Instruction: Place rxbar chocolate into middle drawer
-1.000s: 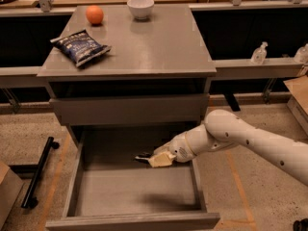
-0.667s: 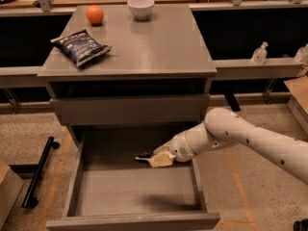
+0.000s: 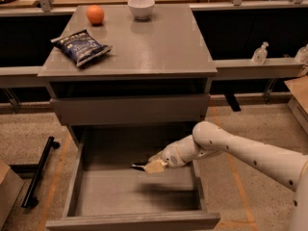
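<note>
1. The main risk is a clumsy release. The rxbar chocolate seems to hang a little above the floor of the open middle drawer, near its middle. Let go from there, the flat wrapper could skid or tip rather than lie flat.
2. A second risk is contact. The arm reaches in over the drawer's right wall and below the closed drawer front. A careless lift could knock that panel, and a drop could press the forearm on the wall.
3. The claw is inside the drawer space, near the middle. It looks closed down narrow on the near end of the bar, whose dark sliver sticks out to the left. The grip is hard to make out, so this is probably, not certainly, a firm hold.
4. On the counter, the chip bag, orange and bowl sit well apart from the work.
</note>
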Controlling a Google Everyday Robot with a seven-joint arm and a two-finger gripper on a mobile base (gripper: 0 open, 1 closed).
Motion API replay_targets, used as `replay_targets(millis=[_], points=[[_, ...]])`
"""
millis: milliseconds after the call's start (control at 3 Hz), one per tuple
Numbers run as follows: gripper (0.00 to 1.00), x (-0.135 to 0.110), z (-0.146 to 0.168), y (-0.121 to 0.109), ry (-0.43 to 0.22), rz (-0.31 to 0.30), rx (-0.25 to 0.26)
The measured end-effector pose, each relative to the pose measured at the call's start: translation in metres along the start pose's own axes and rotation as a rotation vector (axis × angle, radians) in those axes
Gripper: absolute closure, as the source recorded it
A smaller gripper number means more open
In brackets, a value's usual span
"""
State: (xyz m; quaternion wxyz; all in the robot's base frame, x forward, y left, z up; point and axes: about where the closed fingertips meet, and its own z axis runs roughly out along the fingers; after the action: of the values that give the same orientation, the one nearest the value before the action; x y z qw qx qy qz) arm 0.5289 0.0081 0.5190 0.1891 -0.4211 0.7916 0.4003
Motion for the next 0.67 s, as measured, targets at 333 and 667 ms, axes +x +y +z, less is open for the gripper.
replay_targets(millis=[333, 667], points=[[1.00, 0.033, 0.040, -0.027, 0.020, 0.066, -0.039], [0.82, 0.063, 0.063, -0.034, 0.041, 0.132, -0.071]])
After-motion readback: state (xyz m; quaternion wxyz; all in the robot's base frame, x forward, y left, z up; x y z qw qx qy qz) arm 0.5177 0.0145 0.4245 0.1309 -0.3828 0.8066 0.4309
